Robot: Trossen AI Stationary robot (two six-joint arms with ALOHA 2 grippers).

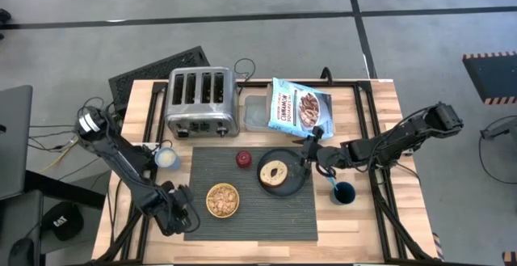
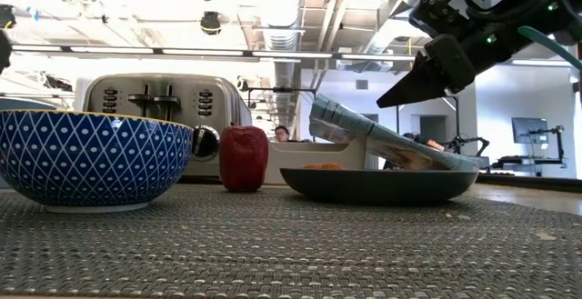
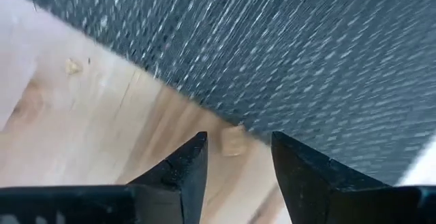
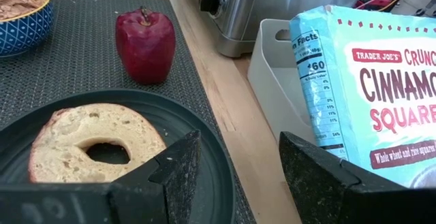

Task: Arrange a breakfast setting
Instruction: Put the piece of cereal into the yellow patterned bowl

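Breakfast setting seen from above, clock directions taken on the high view with twelve at the far edge of the bench (image 1: 355, 217). Nearest, at about seven o'clock, the left hand (image 1: 179, 217) sits low at the near-left corner of the placemat (image 1: 250, 217), fingers parted around a small crumb (image 3: 233, 141) on the wood, holding nothing. The mat, ribbed and limp, would probably drag or fold rather than lift flat; an edge pinch seems the only hold. On it, near six o'clock, stands the bowl (image 1: 223, 200), filled with cereal: likely rigid, breakable and spill-prone, best taken by the rim and kept level. At four o'clock, off the mat on the wood, stands the cup (image 1: 343, 192), apparently stiff, graspable across its wall. At centre lies the plate (image 1: 297, 183) carrying the bagel (image 1: 275, 171): the plate shallow and probably slippery, the bagel soft and light. The right hand (image 1: 308, 159) hovers just above the plate's far-right rim, fingers apart and empty. The apple (image 1: 244, 159), smooth and firm, stands at ten o'clock of the plate, liable to roll. Beyond, the cereal box (image 1: 300, 108) leans over a pale tray (image 1: 255, 114), crowding the right arm's approach; the toaster (image 1: 201, 100) closes the far-left side. A teal handle, likely a spoon's, sticks out of the cup.
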